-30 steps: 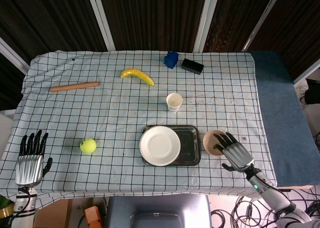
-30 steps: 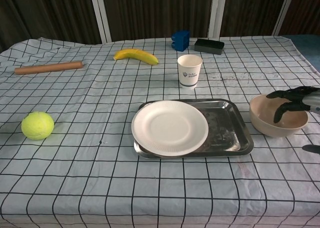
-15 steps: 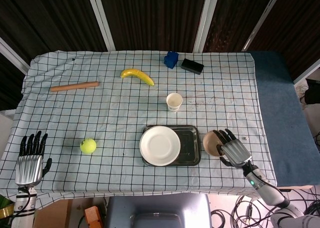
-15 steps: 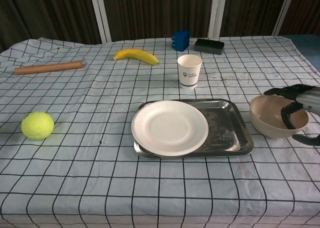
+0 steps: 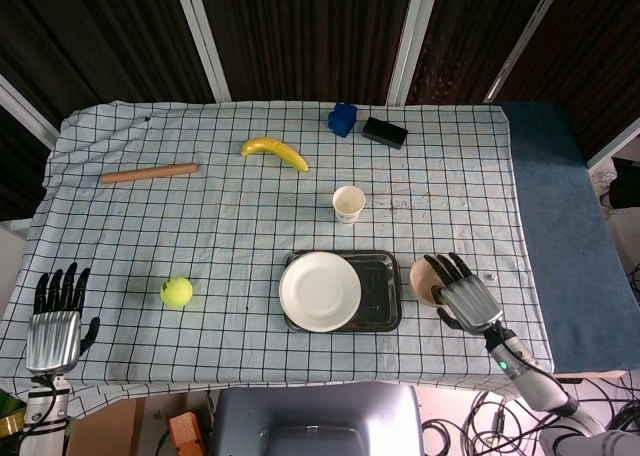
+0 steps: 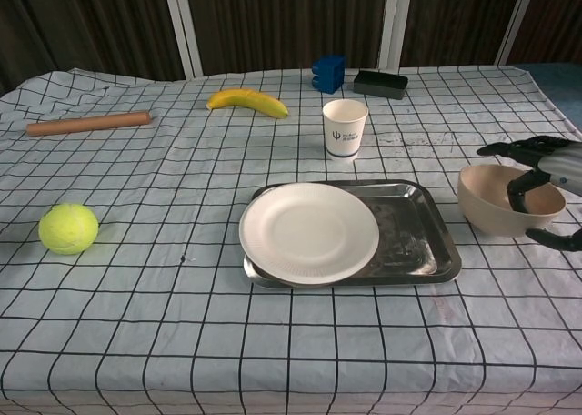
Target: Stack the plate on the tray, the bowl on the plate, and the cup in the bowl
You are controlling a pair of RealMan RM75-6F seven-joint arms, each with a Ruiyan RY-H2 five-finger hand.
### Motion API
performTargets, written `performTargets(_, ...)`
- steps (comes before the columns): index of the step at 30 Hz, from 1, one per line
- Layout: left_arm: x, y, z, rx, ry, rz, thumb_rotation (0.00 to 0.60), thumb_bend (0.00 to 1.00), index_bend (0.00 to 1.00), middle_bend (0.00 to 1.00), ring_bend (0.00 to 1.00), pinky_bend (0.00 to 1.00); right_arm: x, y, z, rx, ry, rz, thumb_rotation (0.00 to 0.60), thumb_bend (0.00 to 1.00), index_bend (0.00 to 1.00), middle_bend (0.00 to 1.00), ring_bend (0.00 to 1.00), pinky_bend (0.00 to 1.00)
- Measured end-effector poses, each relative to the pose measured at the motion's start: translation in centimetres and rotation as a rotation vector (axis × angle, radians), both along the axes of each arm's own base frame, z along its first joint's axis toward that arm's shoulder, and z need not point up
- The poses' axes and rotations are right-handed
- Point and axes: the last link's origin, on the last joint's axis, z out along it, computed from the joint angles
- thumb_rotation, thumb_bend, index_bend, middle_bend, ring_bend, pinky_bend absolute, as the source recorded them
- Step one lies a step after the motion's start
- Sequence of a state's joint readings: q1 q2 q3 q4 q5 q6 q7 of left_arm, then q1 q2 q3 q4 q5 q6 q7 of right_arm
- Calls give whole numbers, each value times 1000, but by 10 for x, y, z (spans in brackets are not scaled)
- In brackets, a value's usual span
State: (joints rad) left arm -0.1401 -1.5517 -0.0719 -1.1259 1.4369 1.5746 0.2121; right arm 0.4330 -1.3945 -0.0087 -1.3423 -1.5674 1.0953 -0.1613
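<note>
Right hand (image 6: 544, 174) fingers grip the beige bowl (image 6: 500, 212) right of the tray (image 6: 414, 242); lift level, centre over the paper plate (image 6: 309, 231).

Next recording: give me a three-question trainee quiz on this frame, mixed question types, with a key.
1. True or false: the plate lies on the tray.
2. What does the right hand grip? A) cup B) bowl C) banana
3. Fill in: the cup stands upright on the ____, behind the tray.

Key
1. True.
2. B: fingers reach inside the bowl, thumb outside its wall.
3. Tablecloth.
</note>
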Motion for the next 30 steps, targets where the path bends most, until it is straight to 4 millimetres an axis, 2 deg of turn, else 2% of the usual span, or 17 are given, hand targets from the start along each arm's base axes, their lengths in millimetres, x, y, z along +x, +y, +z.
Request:
performTargets(7,-4,-2,3,11,-7,13,600,332,0,0,0,0,31,-1,11,-33,-77,64,600,460,622,0,0,0)
performTargets(13,-10,-3,5,20,-17,31,600,331,0,0,0,0,74,-10,9,-38,-147,136,600,460,622,0,0,0)
performTargets(16,-13,-4,6,24,-20,38,600,332,0,0,0,0,91,-14,-2,-30,-162,159,600,460,622,0,0,0)
performTargets(23,-17,-6,9,35,-27,51,600,333,0,0,0,0,138,-22,-45,25,-186,202,600,460,629,0,0,0)
performTargets(30,-20,-9,12,46,-31,61,600,331,0,0,0,0,160,-29,-84,73,-159,195,600,460,629,0,0,0)
